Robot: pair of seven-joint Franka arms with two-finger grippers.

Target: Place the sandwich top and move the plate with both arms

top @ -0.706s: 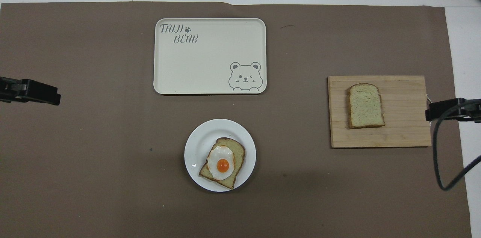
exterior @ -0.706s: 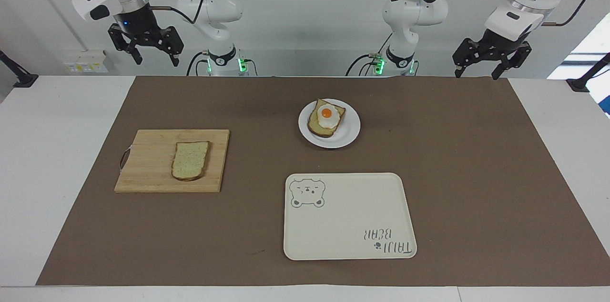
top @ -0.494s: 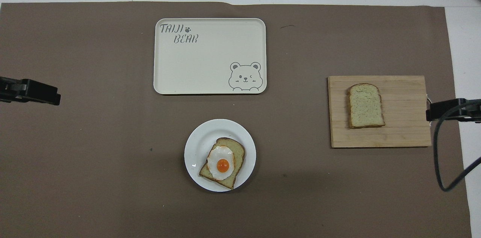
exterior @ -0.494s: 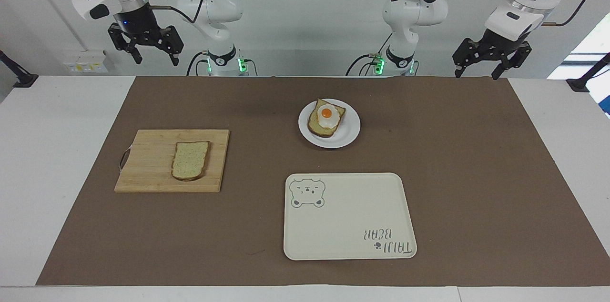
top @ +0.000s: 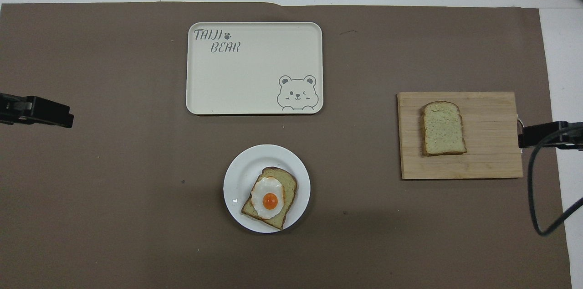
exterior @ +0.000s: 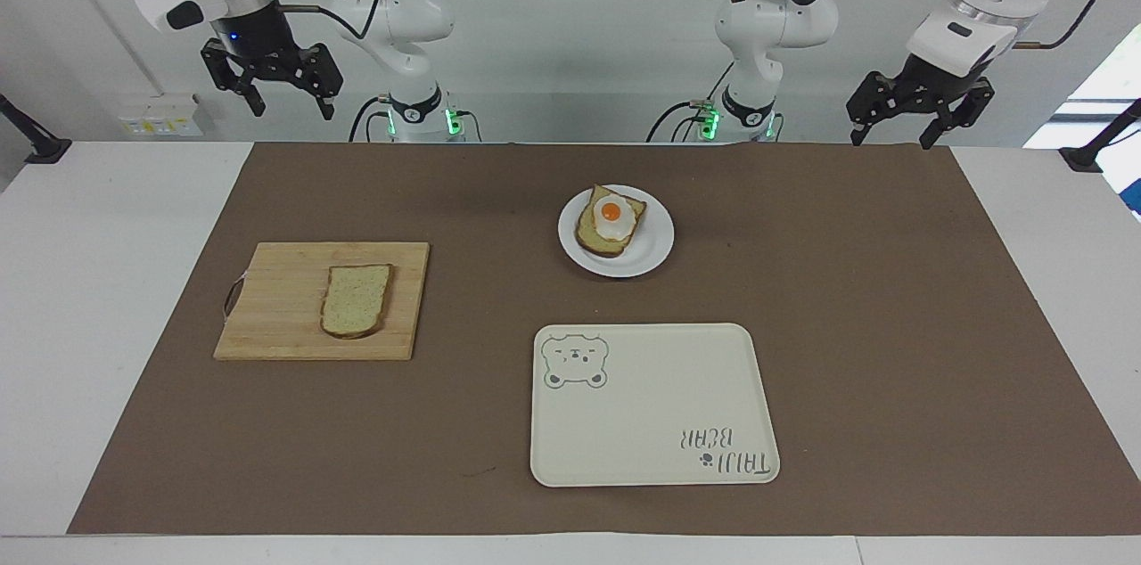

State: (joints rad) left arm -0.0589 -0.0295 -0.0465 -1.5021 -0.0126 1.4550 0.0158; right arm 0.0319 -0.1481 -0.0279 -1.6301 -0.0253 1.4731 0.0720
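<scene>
The sandwich top (exterior: 357,299) (top: 443,128), a plain speckled slice with a brown crust, lies flat on a wooden cutting board (exterior: 276,307) (top: 492,161) toward the right arm's end. The small white plate (exterior: 655,251) (top: 237,172) sits mid-table, near the robots, and carries a bread slice with a fried egg (exterior: 611,219) (top: 269,198). My right gripper (exterior: 292,109) hangs open and empty, high over the table's edge at its own end. My left gripper (exterior: 891,138) hangs open and empty over the mat's edge at its end. Neither touches anything.
A cream rectangular tray with a bear drawing (exterior: 651,409) (top: 255,74) lies farther from the robots than the plate. A brown mat (exterior: 891,324) covers most of the white table. A black cable (top: 535,207) loops down by the right arm.
My right gripper has barely moved. The left arm, the bread, the plate and the tray have not moved.
</scene>
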